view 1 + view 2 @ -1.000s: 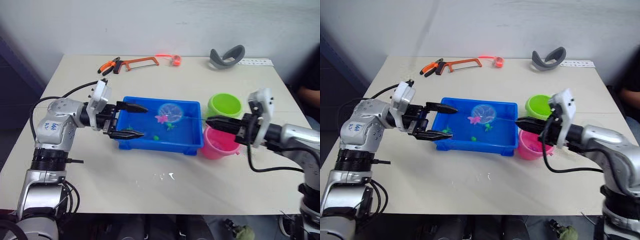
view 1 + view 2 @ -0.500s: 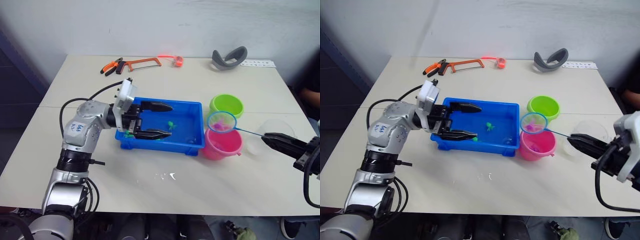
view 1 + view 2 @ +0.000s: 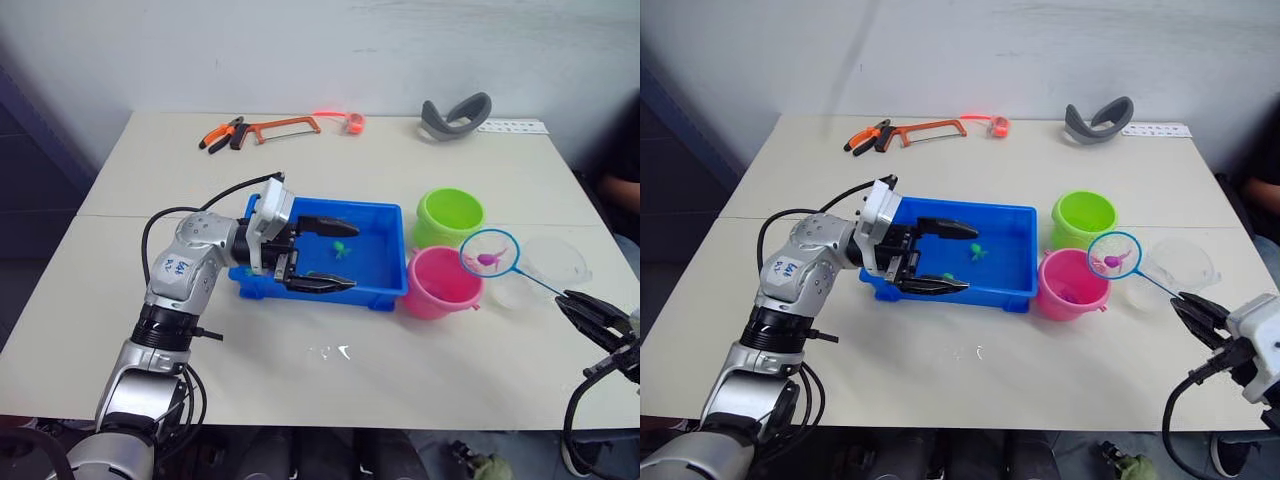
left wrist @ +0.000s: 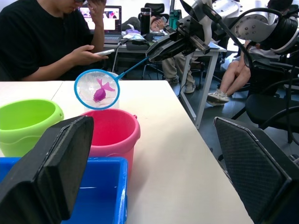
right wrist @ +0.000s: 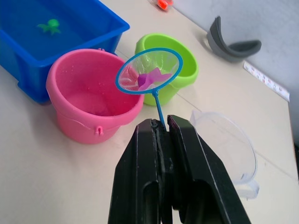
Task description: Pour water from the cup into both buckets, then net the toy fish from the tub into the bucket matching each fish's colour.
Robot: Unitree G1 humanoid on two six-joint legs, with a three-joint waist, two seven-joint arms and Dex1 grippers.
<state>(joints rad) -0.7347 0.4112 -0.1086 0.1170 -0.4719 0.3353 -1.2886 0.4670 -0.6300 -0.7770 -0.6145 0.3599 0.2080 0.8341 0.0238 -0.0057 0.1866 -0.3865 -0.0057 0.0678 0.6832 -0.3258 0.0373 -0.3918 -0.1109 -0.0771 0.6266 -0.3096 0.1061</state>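
The blue tub (image 3: 392,283) sits mid-table with a green toy fish (image 3: 341,248) in its water. My left gripper (image 3: 354,256) is open, its fingers spread over the tub's near-left part, holding nothing. Right of the tub stand the pink bucket (image 3: 440,283) and, behind it, the green bucket (image 3: 449,214). The clear cup (image 3: 545,270) stands further right. My right gripper (image 5: 162,123) is shut on the net's thin handle. The net (image 3: 489,252) is held in the air between the pink bucket and the cup, with a pink toy fish (image 3: 487,260) in its mesh.
A hacksaw (image 3: 280,125), pliers (image 3: 220,133) and an orange tape roll (image 3: 351,122) lie along the far edge, with a grey curved object (image 3: 453,112) and a white strip (image 3: 510,126) at the far right. In the left wrist view, people (image 4: 46,42) sit beyond the table's right edge.
The net rose out of the tub with the pink fish, passed over the pink bucket and now hangs right of it. My left gripper moved right along the tub, still open.
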